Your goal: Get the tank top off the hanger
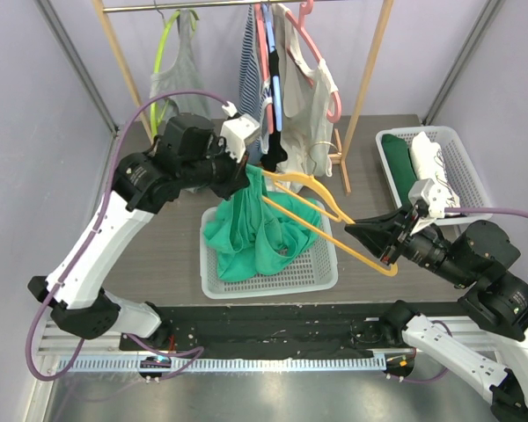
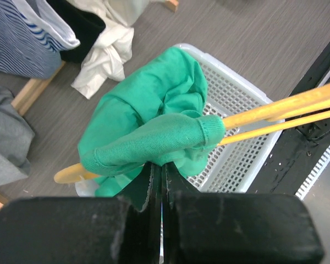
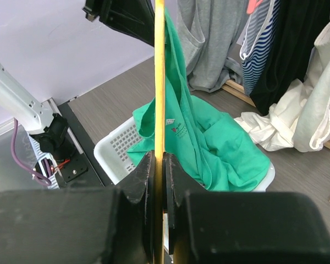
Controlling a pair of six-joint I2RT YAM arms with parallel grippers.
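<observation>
A green tank top hangs from a yellow hanger, its lower part bunched in a white basket. My left gripper is shut on the top's fabric at the hanger's far end. In the left wrist view the left gripper pinches a fold of the tank top, which wraps the hanger. My right gripper is shut on the hanger's near corner. The right wrist view shows the right gripper clamped on the hanger, with the tank top draped beyond.
A wooden rack at the back carries several hung garments, some trailing to the table. A second white basket with folded white cloth stands at the right. The basket under the top lies just in front of the arm bases.
</observation>
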